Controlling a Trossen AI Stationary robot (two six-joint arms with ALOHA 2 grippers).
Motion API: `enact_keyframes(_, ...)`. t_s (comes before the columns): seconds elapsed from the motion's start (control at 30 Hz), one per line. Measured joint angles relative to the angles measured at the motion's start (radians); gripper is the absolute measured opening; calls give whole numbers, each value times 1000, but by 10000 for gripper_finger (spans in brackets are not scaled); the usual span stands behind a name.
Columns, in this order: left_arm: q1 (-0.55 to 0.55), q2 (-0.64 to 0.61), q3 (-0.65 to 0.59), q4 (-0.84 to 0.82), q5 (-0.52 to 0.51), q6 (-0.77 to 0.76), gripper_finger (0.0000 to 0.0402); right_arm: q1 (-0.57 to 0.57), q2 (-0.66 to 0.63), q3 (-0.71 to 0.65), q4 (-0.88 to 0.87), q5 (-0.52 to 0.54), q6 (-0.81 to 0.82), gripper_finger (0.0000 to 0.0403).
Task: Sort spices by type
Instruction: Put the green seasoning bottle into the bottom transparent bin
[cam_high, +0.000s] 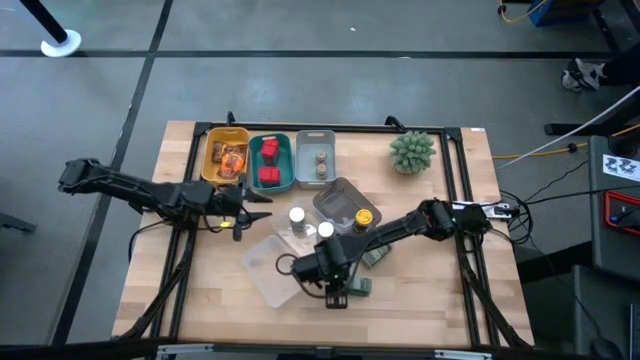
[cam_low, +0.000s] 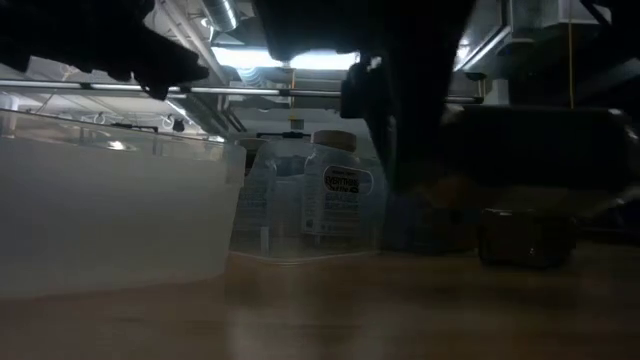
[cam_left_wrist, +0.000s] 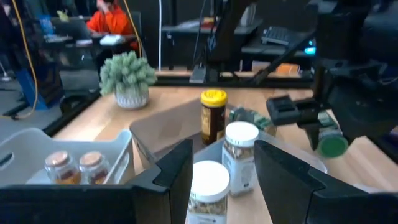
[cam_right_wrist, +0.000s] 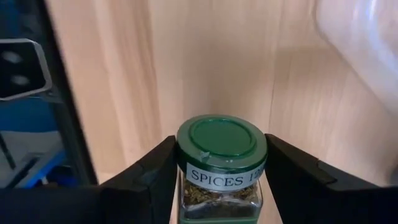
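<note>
My right gripper (cam_high: 340, 293) (cam_right_wrist: 222, 180) is near the table's front, shut on a green-lidded clear jar (cam_right_wrist: 222, 146) labelled SPICES (cam_high: 358, 287). A second such jar (cam_high: 376, 257) lies on the wood just behind it. My left gripper (cam_high: 262, 213) (cam_left_wrist: 222, 149) is open and hovers left of centre. It points toward two white-capped bottles (cam_left_wrist: 239, 146) (cam_high: 297, 215) that stand upright. A yellow-lidded jar (cam_left_wrist: 213, 115) (cam_high: 364, 216) stands in a dark grey tray. Orange packets sit in the yellow bin (cam_high: 226, 155), red cubes in the teal bin (cam_high: 270, 162), and tiny brown jars (cam_left_wrist: 78, 165) in the grey bin (cam_high: 315, 158). My right gripper pinches the green-lidded jar between its two fingers (cam_right_wrist: 155, 171), one on each side of the jar's body just under the lid (cam_right_wrist: 222, 140). The lid faces back toward the wrist, so the jar lies along the fingers. Whether it touches the table, I cannot tell.
A spiky green plant (cam_high: 412, 150) stands at the far right of the table. One dark grey tray (cam_high: 345, 200) sits at centre. A clear tray (cam_high: 270, 265) (cam_low: 110, 210) lies nearer the front, left of my right gripper. Bare wood lies along the near edge.
</note>
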Motion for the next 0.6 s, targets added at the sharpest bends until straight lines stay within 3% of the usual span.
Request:
enact_keyframes(0.3, 0, -121, 0, -4, 0, 52, 155, -43, 0, 110, 6, -29, -76, 206)
enact_keyframes(0.6, 0, -199, 0, -11, 0, 56, 155, -76, -7, 211, 32, 11, -174, 206)
